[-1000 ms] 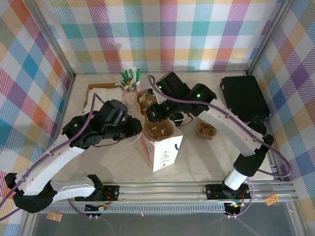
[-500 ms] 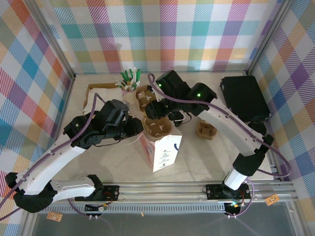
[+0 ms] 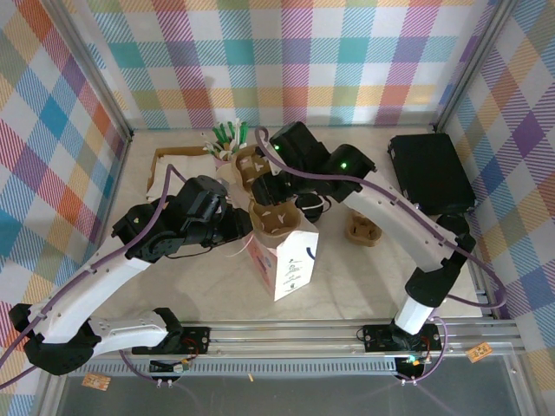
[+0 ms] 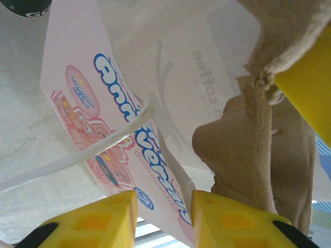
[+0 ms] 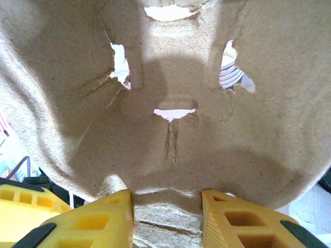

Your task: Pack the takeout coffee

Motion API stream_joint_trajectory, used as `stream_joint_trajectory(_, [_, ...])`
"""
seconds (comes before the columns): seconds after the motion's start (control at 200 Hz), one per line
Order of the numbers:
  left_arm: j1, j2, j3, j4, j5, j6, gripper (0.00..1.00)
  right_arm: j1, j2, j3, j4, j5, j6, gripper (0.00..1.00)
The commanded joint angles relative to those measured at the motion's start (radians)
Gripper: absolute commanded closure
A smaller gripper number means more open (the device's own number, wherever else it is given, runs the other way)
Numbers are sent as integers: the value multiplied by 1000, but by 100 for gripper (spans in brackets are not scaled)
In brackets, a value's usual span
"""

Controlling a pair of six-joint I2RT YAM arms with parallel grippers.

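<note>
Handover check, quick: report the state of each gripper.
Left gripper: part open around the bag wall.
Right gripper: part open around the cup carrier edge.

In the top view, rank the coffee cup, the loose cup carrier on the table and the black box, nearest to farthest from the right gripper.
1. Coffee cup, just right of the right gripper.
2. Loose cup carrier, farther right.
3. Black box, at the far right edge.

Atop bag (image 3: 290, 264) mouth, pulp carrier (image 3: 276, 224); coffee cup and loose cup carrier to the right.
</note>
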State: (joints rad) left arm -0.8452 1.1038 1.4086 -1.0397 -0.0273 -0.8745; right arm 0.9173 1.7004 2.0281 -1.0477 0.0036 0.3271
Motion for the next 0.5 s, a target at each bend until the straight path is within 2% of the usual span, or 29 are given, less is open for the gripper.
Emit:
stream_joint_trajectory(0.0, [12,-6,-4,8,8,16,67,5,13,41,25,9,-13,65])
stream_joint_trajectory(0.355, [12,-8,1,-6,-4,16,67,5,-1,47,18,-16,-2,65])
stream_joint_trajectory(0.495, [14,-10,9,-3,-21,13,67,5,-37,-44,48,-26,-29,65])
